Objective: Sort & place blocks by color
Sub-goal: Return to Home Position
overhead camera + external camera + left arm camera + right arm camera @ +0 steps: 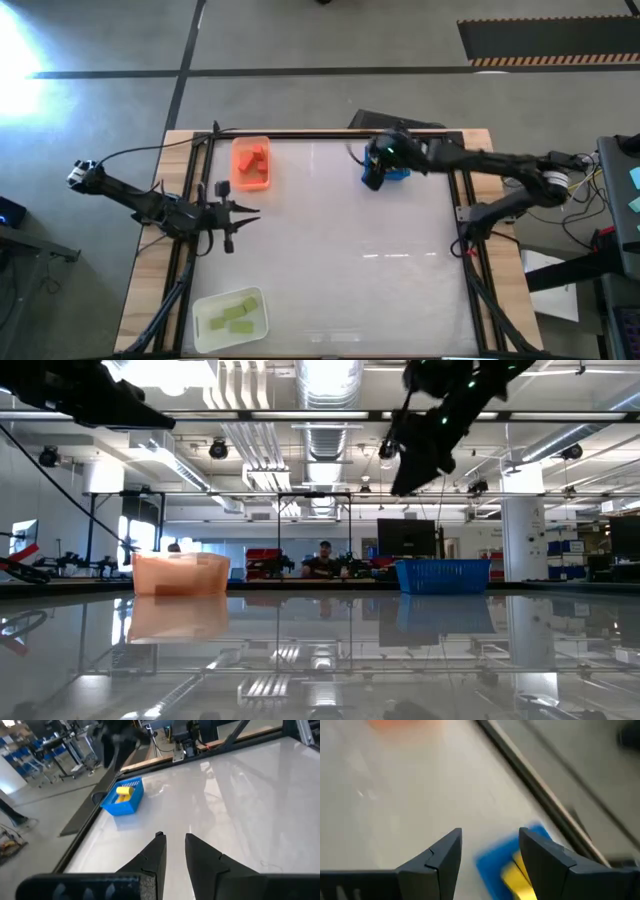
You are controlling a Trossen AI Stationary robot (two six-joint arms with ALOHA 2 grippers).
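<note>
A blue tray at the table's far right holds yellow blocks. My right gripper hangs open above this tray's left side, with nothing between its fingers. An orange tray at the far left holds red blocks. A white tray at the near left holds light green blocks. My left gripper waits above the table's left edge. It points toward the right, its fingers a little apart and empty.
The glossy white tabletop lies bare between the three trays. A dark frame runs along the table's edges. In the low view, people sit in the room beyond the far edge.
</note>
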